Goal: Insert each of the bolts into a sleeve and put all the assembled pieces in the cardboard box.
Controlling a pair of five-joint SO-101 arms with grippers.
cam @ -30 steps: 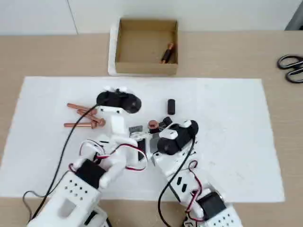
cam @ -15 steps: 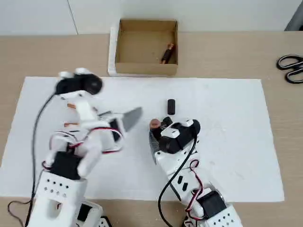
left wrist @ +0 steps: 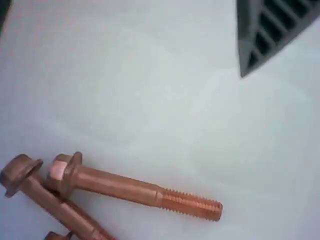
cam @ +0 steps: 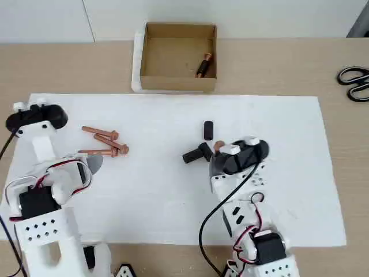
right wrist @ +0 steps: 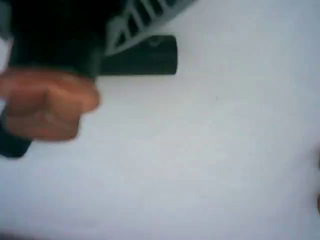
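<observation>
Right end effector [cam: 213,153] was clamped on a copper bolt [cam: 219,145], head poking out of its black sleeve. Left end effector [cam: 92,163] gaped empty. Spare bolts [cam: 104,141] at its 1 o'clock: stiff, slick, probably best gripped mid-shank.

Scissors [cam: 354,84] run off the high view's right edge. One bolt [left wrist: 55,205] is cut short in the left wrist view. A second bolt [right wrist: 45,107], close to the right wrist camera, is blurred.

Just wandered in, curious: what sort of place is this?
Probably a robotics lab bench: two small white arms at a table, with copper bolts and black sleeves laid out beside a box.
</observation>
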